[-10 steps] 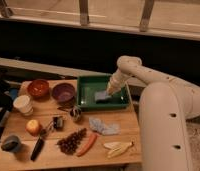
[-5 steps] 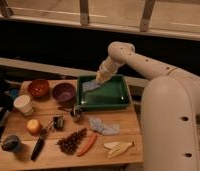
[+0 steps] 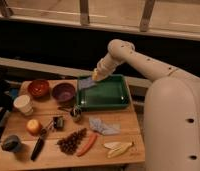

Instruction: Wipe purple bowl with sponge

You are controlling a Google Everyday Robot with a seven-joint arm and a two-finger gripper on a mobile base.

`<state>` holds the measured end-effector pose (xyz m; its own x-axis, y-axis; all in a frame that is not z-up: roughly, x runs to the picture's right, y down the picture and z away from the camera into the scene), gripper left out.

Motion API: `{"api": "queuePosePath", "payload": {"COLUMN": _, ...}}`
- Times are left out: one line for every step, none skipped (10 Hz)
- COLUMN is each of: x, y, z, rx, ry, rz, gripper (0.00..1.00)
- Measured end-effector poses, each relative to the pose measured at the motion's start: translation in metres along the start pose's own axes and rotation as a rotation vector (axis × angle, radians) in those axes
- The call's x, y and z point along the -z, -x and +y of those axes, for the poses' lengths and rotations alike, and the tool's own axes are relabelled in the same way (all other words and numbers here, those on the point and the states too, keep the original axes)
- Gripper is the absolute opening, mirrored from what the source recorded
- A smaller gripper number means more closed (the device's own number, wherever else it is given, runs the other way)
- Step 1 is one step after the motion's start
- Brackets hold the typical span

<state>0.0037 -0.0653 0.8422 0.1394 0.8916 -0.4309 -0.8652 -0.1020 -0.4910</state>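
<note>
Wooden table (image 3: 99,159) seen from above and in front, contents listed from left to right. At the near left corner stands a dark cup (image 3: 11,143); behind it are a white cup (image 3: 24,104) and, at the far edge, the red-orange bowl (image 3: 39,88). A round orange-yellow fruit (image 3: 33,126) lies near the white cup, with a black-handled tool (image 3: 37,149) in front of it. The purple bowl (image 3: 64,92) sits upright on the table just beside the red-orange bowl, between that bowl and the green tray (image 3: 124,95), apart from the gripper. Nearer the viewer lie a dark clustered object (image 3: 71,142) and an orange carrot (image 3: 87,144), the two close together. A small jar (image 3: 76,114) stands just in front of the tray's left corner. The gripper (image 3: 95,77) hangs over the tray's far left corner, pointing down and to the left; its fingers are closed on the sponge (image 3: 86,83), a grey-blue pad at the fingertips above the tray's rim, near the purple bowl but not touching it. A pale blue-grey cloth (image 3: 104,126) lies crumpled on the table in front of the tray, and pale yellow strips (image 3: 118,148) lie near the front right edge. The white arm (image 3: 143,61) reaches in from the right, rising from the robot's body (image 3: 175,127) beside the table.
</note>
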Motion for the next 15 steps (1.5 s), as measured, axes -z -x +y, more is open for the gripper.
{"api": "queuePosePath", "payload": {"x": 0.000, "y": 0.000, "z": 0.000, "rx": 0.000, "ry": 0.002, "rz": 0.002, "gripper": 0.00}}
{"api": "queuePosePath", "payload": {"x": -0.004, "y": -0.003, "z": 0.000, "rx": 0.017, "ry": 0.008, "rz": 0.018, "gripper": 0.00}}
{"api": "queuePosePath", "payload": {"x": -0.008, "y": -0.003, "z": 0.005, "rx": 0.034, "ry": 0.015, "rz": 0.028, "gripper": 0.00}}
{"api": "queuePosePath", "payload": {"x": -0.022, "y": 0.000, "z": 0.021, "rx": 0.072, "ry": 0.036, "rz": 0.051, "gripper": 0.00}}
{"api": "queuePosePath", "payload": {"x": -0.033, "y": 0.004, "z": 0.036, "rx": 0.103, "ry": 0.052, "rz": 0.068, "gripper": 0.00}}
{"api": "queuePosePath", "payload": {"x": -0.047, "y": 0.008, "z": 0.053, "rx": 0.138, "ry": 0.072, "rz": 0.089, "gripper": 0.00}}
{"api": "queuePosePath", "payload": {"x": -0.058, "y": 0.010, "z": 0.068, "rx": 0.167, "ry": 0.089, "rz": 0.107, "gripper": 0.00}}
{"api": "queuePosePath", "payload": {"x": -0.073, "y": 0.011, "z": 0.086, "rx": 0.205, "ry": 0.113, "rz": 0.134, "gripper": 0.00}}
{"api": "queuePosePath", "payload": {"x": -0.083, "y": 0.012, "z": 0.095, "rx": 0.228, "ry": 0.127, "rz": 0.149, "gripper": 0.00}}
{"api": "queuePosePath", "payload": {"x": -0.089, "y": 0.014, "z": 0.100, "rx": 0.244, "ry": 0.136, "rz": 0.157, "gripper": 0.00}}
{"api": "queuePosePath", "payload": {"x": -0.100, "y": 0.019, "z": 0.109, "rx": 0.266, "ry": 0.139, "rz": 0.167, "gripper": 0.00}}
{"api": "queuePosePath", "payload": {"x": -0.115, "y": 0.026, "z": 0.122, "rx": 0.285, "ry": 0.147, "rz": 0.174, "gripper": 0.00}}
{"api": "queuePosePath", "payload": {"x": -0.119, "y": 0.029, "z": 0.125, "rx": 0.285, "ry": 0.151, "rz": 0.173, "gripper": 0.00}}
{"api": "queuePosePath", "payload": {"x": -0.121, "y": 0.031, "z": 0.125, "rx": 0.284, "ry": 0.151, "rz": 0.169, "gripper": 0.00}}
{"api": "queuePosePath", "payload": {"x": -0.120, "y": 0.032, "z": 0.123, "rx": 0.282, "ry": 0.150, "rz": 0.167, "gripper": 0.00}}
